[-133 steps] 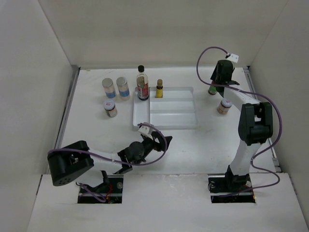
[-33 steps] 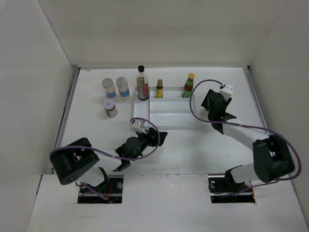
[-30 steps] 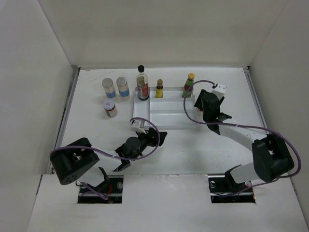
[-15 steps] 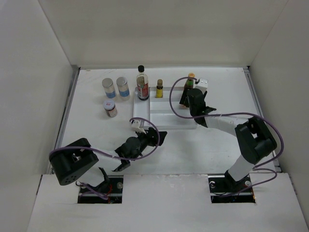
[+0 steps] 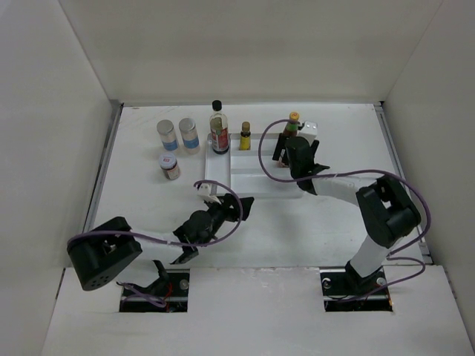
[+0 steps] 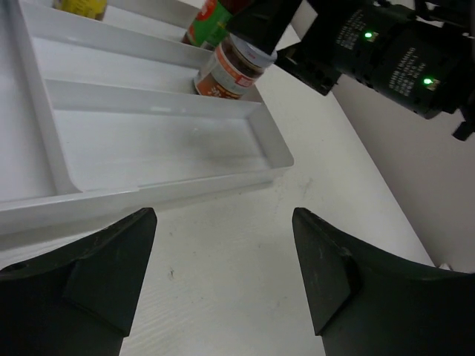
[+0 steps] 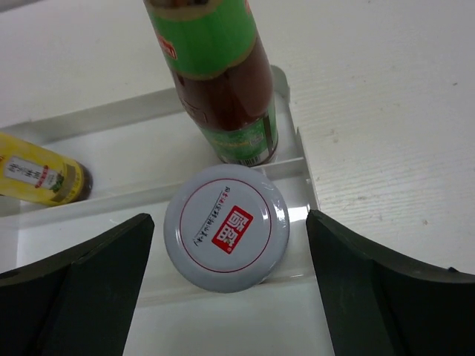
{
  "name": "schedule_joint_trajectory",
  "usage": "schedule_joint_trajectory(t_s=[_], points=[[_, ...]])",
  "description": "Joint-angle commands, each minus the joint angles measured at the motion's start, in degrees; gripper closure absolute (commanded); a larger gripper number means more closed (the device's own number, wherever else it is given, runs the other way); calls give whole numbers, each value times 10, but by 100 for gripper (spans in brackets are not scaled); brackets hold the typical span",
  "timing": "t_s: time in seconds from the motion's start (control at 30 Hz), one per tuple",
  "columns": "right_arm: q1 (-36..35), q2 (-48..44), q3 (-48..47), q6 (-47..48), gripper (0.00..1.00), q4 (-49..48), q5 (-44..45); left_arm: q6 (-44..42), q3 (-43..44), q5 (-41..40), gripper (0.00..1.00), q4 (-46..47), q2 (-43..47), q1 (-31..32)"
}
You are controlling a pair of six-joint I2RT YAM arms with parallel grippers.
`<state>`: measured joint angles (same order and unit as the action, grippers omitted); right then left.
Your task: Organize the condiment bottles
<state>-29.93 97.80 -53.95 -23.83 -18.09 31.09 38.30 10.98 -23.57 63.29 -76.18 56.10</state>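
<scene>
**Pale-lidded jar set in the tray, right jaws apart around it**

Near the counter's front edge the left gripper (image 5: 239, 208) hangs with its jaws wide apart and nothing between them, just short of the white divided tray (image 5: 245, 182). Farther in, at the tray's far right corner, the right gripper (image 7: 228, 222) straddles a short jar (image 6: 226, 74). Its fingers stand apart on either side and, as far as the wrist view shows, clear of the lid. The placing looks about finished. The next move calls for a straight lift, since the red sauce bottle (image 7: 223, 81) stands just behind. The small yellow bottle (image 7: 37, 178) shares that far channel and the tall bottle (image 5: 217, 130) holds the tray's far left corner. Two shakers (image 5: 171, 166) and another pale-lidded jar wait toward the counter's far left corner. The counter is white, with plain walls on three sides.
</scene>
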Motion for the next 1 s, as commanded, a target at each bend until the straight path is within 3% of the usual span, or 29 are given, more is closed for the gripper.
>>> schedule_joint_trajectory(t_s=[0.0,0.13,0.27,0.37,0.47,0.57,0.73,0.97], points=[[-2,-80,-14,2,7,-33,6,-21,-5,-55,26,-9,47,-7],[-2,-182,38,-12,0,-18,12,-23,34,-96,22,-148,126,-9],[-10,-307,149,-65,0,-15,28,-17,140,-180,17,-416,200,-21],[-30,-391,224,-103,0,-13,27,-14,207,-239,13,-580,219,-63],[-52,-460,277,-130,0,-13,24,-2,238,-261,10,-672,223,-123],[-68,-499,304,-134,0,-13,13,10,259,-250,8,-724,203,-189],[-62,-499,329,-136,0,-35,-21,7,285,-217,8,-730,114,-286],[-67,-490,340,-139,0,-60,-25,-31,330,-178,8,-654,-7,-352]])
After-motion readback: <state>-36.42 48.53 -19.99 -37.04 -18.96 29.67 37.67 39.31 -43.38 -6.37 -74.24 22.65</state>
